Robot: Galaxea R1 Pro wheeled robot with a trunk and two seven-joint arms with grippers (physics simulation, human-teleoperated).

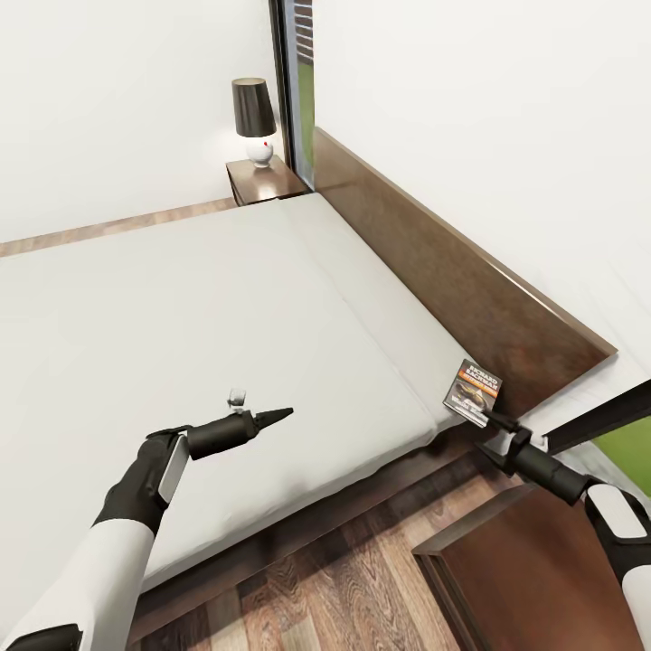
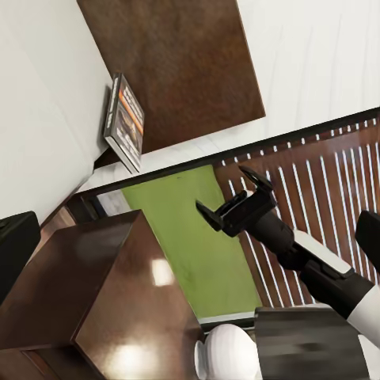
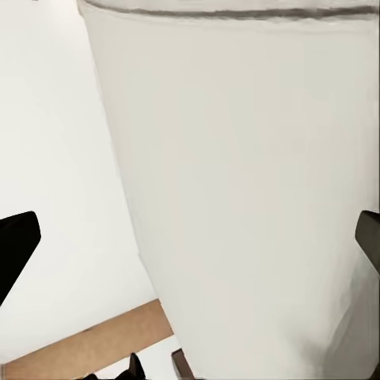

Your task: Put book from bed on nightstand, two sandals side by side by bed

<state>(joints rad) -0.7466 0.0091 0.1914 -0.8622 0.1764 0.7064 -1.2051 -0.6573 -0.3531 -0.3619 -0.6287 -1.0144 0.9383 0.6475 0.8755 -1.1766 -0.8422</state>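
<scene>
The book [image 1: 473,391] lies flat at the bed's [image 1: 181,316] near corner, close to the headboard [image 1: 452,271]. In the left wrist view the book [image 2: 124,120] shows its dark cover and orange strip. My right gripper [image 1: 494,423] is just below and right of the book, and that view shows the right gripper [image 2: 234,198] open with nothing between its fingers. My left gripper [image 1: 278,417] hovers open over the mattress's front part. One nightstand [image 1: 265,181] stands at the far end of the headboard, another nightstand [image 1: 542,570] right under my right arm. The sandals are out of view.
A lamp [image 1: 252,117] with a dark shade stands on the far nightstand, beside a tall window [image 1: 297,81]. Another lamp [image 2: 237,352] stands on the near nightstand [image 2: 103,293]. Wood-plank floor [image 1: 344,588] runs between the bed frame and the near nightstand.
</scene>
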